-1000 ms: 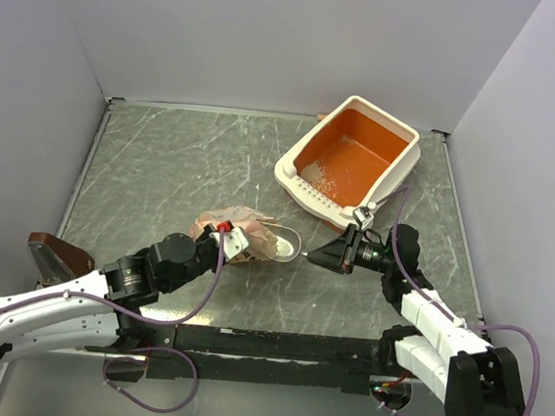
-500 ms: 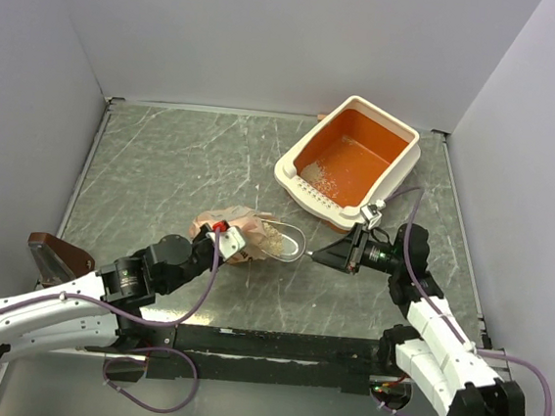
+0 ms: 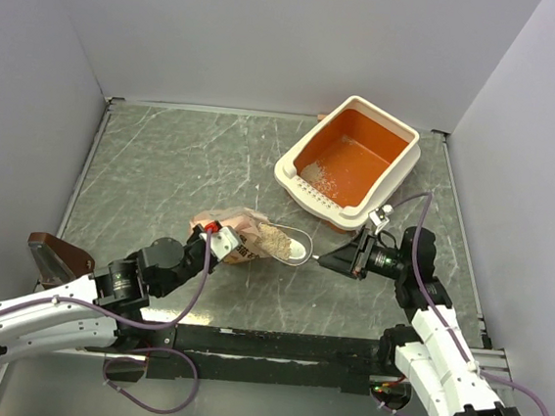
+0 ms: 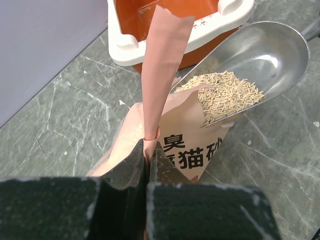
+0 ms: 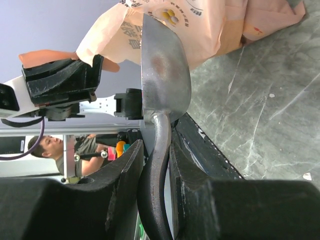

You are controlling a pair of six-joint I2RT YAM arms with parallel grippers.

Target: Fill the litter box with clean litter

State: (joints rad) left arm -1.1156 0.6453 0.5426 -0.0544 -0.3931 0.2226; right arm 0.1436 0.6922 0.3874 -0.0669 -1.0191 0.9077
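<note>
The litter box stands at the back right, orange inside with a cream rim; a few granules lie near its slotted end. It also shows in the left wrist view. My left gripper is shut on the edge of the pink-orange paper bag, holding its mouth up. My right gripper is shut on the handle of the grey metal scoop. The scoop bowl sits at the bag's mouth and carries a heap of clean litter.
The grey marbled table is walled in by pale panels at the back and both sides. A brown object lies at the left near edge. A black rail runs along the front between the arm bases.
The right gripper has drawn the scoop slightly back to the right in the bag's mouth, now holding litter. The left gripper has shifted slightly left with the bag's edge.
</note>
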